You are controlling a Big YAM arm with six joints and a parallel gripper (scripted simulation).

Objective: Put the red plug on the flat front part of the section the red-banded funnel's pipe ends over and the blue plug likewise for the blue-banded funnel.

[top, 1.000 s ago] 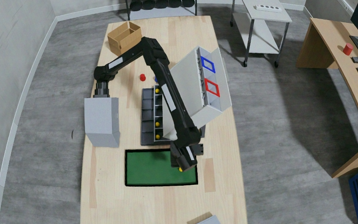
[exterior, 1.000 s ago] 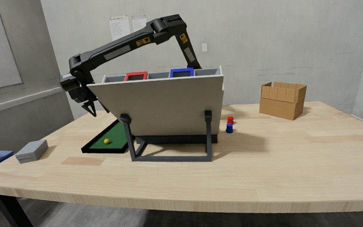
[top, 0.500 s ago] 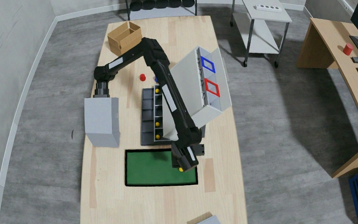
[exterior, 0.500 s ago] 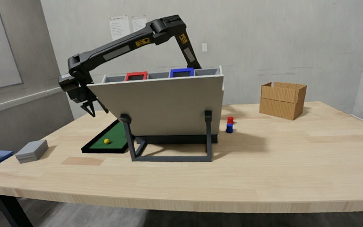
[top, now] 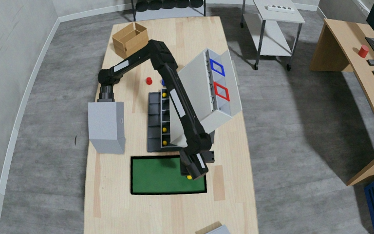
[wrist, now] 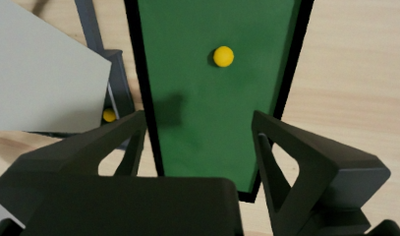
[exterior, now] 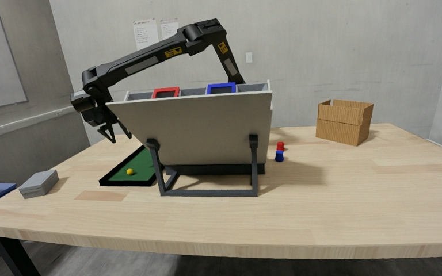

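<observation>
My gripper [top: 193, 170] is open and empty, high above the near end of the green marble tray [top: 168, 175]. In the wrist view the fingers stand wide over the tray, short of one yellow marble [wrist: 223, 56] on the green felt. That marble also shows in the side view [exterior: 129, 171]. The red plug [top: 148, 80] and the blue plug [exterior: 278, 156] stand on the table beyond the far end of the rack. The red-banded funnel [top: 221, 91] and the blue-banded funnel [top: 217, 67] sit on top of the tilted grey cover [exterior: 195, 130]. Yellow marbles lie in three rack sections [top: 164, 94], [top: 164, 129], [top: 164, 142].
The dark frame legs [exterior: 206, 171] hold up the cover beside the tray. A large grey box [top: 106, 127] stands left of the rack by the arm's base. A cardboard box [top: 130, 39] is at the far end of the table. A small grey box [exterior: 38, 183] lies near the table's corner.
</observation>
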